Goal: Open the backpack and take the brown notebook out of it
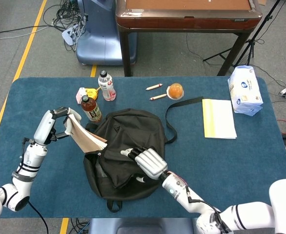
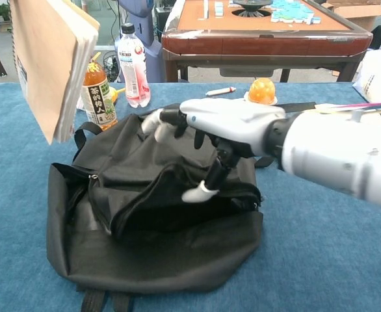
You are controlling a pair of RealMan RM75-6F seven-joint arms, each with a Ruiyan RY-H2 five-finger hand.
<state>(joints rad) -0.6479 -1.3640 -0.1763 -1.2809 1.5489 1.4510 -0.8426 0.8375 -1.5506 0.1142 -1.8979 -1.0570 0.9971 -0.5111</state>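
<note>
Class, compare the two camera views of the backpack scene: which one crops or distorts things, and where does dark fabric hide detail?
Head view: even light, sharp, whole table shown. Chest view: close and low, so the right hand looms large, and the brown notebook is cut off at the top edge. In both views the black backpack swallows detail in its folds.

I see a black backpack (image 1: 126,156), a tan-brown notebook (image 1: 84,136), my white hands, a yellow pad (image 1: 218,118), all on or above the blue bench (image 1: 250,165).
</note>
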